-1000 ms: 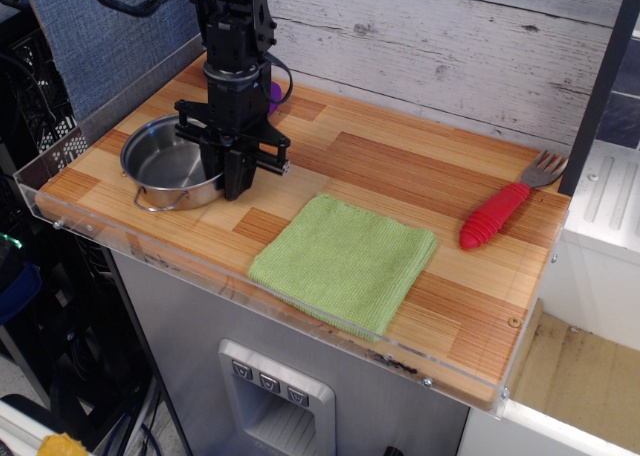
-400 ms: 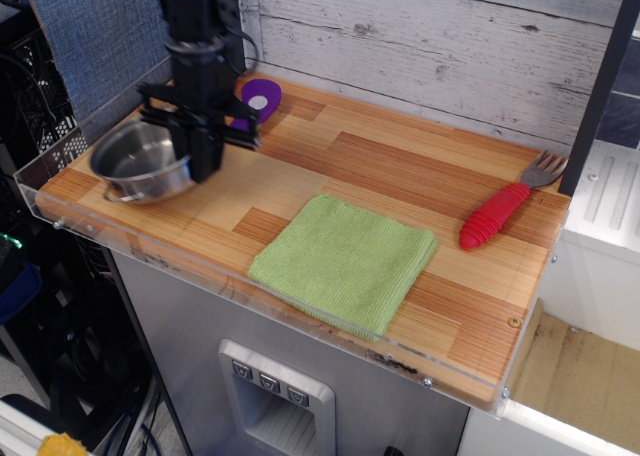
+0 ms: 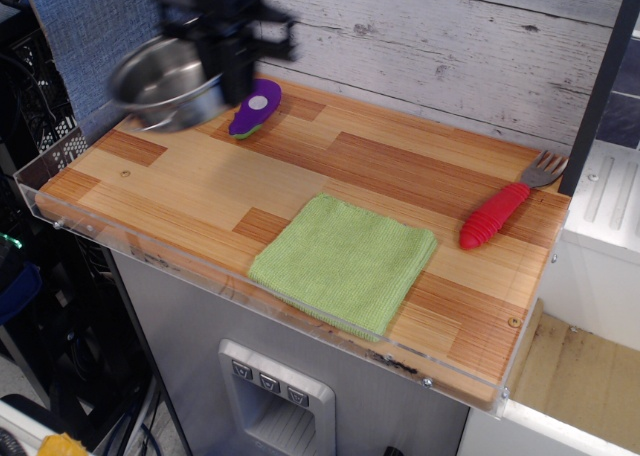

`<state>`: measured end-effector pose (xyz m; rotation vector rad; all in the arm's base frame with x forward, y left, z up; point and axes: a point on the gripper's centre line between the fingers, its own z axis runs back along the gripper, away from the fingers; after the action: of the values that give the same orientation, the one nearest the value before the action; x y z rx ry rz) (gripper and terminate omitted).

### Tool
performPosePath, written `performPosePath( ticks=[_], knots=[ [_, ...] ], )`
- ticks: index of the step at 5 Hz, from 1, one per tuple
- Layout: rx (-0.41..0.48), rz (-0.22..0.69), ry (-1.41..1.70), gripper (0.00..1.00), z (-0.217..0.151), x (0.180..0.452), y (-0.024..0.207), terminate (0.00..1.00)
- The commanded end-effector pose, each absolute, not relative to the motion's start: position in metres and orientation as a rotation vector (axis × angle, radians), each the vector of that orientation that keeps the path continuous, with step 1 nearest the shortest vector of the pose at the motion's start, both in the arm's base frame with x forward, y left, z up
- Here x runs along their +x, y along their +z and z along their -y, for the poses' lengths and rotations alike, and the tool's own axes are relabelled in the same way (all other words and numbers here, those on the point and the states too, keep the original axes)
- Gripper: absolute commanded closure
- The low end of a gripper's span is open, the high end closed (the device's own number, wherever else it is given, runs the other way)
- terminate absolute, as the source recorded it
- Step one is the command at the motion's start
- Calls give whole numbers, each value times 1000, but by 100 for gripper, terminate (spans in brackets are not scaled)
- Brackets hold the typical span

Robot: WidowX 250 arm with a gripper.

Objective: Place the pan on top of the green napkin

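The shiny steel pan (image 3: 160, 81) hangs in the air above the back left corner of the wooden table, blurred by motion. My black gripper (image 3: 235, 74) is shut on the pan's right rim and holds it well above the tabletop. The green napkin (image 3: 345, 260) lies flat near the front edge, in the middle of the table, to the right of and below the pan. Nothing lies on the napkin.
A purple object (image 3: 254, 107) lies at the back left, just below the gripper. A fork with a red handle (image 3: 505, 208) lies at the right. A clear plastic rim (image 3: 200, 268) edges the wooden table. A plank wall stands behind.
The gripper has lifted the pan off the table at the left and carried it up and back; the pan now hangs in the air, uncovering the purple object.
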<state>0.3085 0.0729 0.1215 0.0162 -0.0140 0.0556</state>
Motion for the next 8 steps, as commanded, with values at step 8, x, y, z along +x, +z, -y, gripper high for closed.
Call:
performPosePath(
  ticks=[8],
  knots=[
    [-1, -29, -173, 100, 61, 268, 46, 0]
  ],
)
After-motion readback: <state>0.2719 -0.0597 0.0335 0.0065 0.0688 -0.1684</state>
